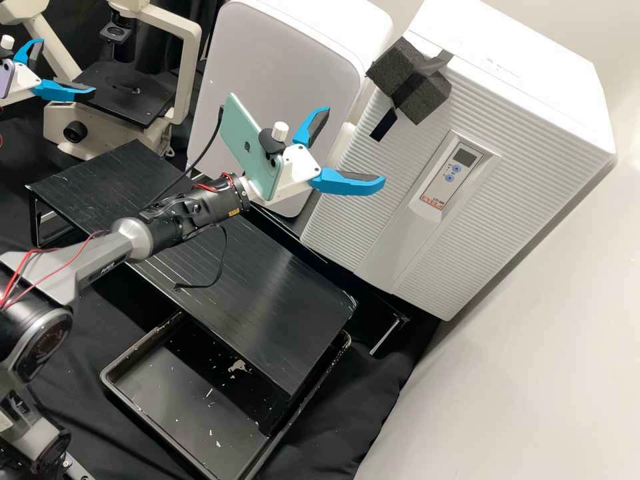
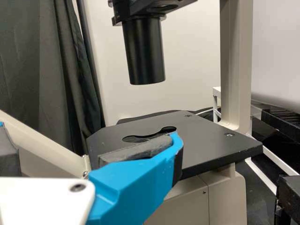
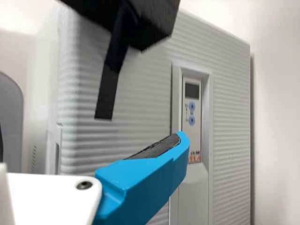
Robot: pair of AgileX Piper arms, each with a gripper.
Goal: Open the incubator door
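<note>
Nearest you at the lower edge is a black tray (image 1: 107, 375) flecked with white bits, partly under a long black stand (image 1: 267, 287). Your right arm (image 1: 93, 257) passes above the stand, a loose black cable (image 1: 223, 253) hanging from it. Its hand (image 1: 354, 147) is spread wide with nothing between the fingers, in front of the incubator (image 1: 527, 63). A pale green phone (image 1: 243, 143) is mounted behind those fingers.

Your task's thing, the incubator door (image 1: 373, 220), is the white ribbed front, and it sits closed. A dark foam block (image 1: 417, 93) is fixed at its upper edge, with a black strap (image 1: 385, 125) dangling from it; the control panel (image 1: 448, 175) is set into the front. In the right wrist view, you have one blue finger in front of the ribbing, below the strap's end.

Beside the incubator stands a pale, rounded unit (image 1: 280, 80). Farther off, your left hand (image 1: 67, 65) is also spread and empty, by the microscope's black stage (image 1: 123, 93).
</note>
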